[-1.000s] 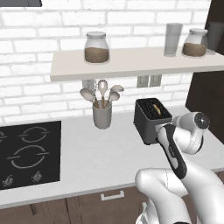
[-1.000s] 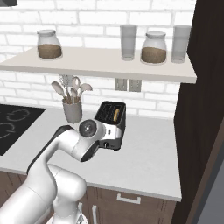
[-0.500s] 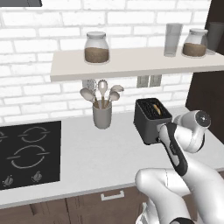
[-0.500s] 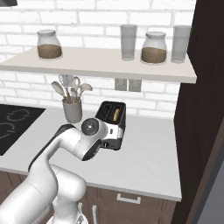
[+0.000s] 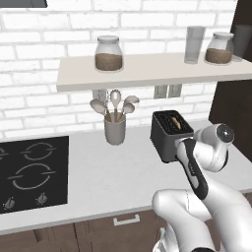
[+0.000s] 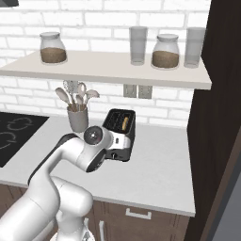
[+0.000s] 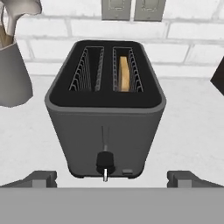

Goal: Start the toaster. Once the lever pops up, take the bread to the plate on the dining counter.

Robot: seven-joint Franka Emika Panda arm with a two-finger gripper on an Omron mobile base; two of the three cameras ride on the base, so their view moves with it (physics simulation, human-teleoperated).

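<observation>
Hand view: my jaws stand wide open, holding nothing, finger tips (image 7: 40,178) spread at the bottom, one on each side of the toaster (image 7: 105,109), not touching it. Toaster sits on the grey worktop (image 7: 192,127) near the brick wall, narrow end face toward me. Lever knob (image 7: 105,162) sits low on that face, at the bottom of its slot, so I read the toaster as already started or about to be; can't tell which. Bread (image 7: 124,73) stands on edge in the right-hand slot, sunk deep, top below the rim. Left slot empty.

Left base view: my gripper (image 5: 183,146) hangs just in front of the toaster's (image 5: 170,129) end face. Utensil crock (image 5: 114,129) stands to the left, well apart; hob (image 5: 29,170) further left.

Right base view: same picture, toaster (image 6: 120,132) right beyond my wrist, bread (image 6: 124,124) a tan sliver in the slot.

Risks, my guess:
- Lever knob is small and I am spread wide; a push could slip off it and shove the toaster back to the wall instead.
- Reaching for the bread before it rises means fingers jam on the slot wires; the slot is narrow.
- Pinching only the top edge of the slice could let it tilt or drop back in.
- Plate and dining counter are somewhere off from here, so a long carry with a thin slice; a weak grip would lose it.
</observation>
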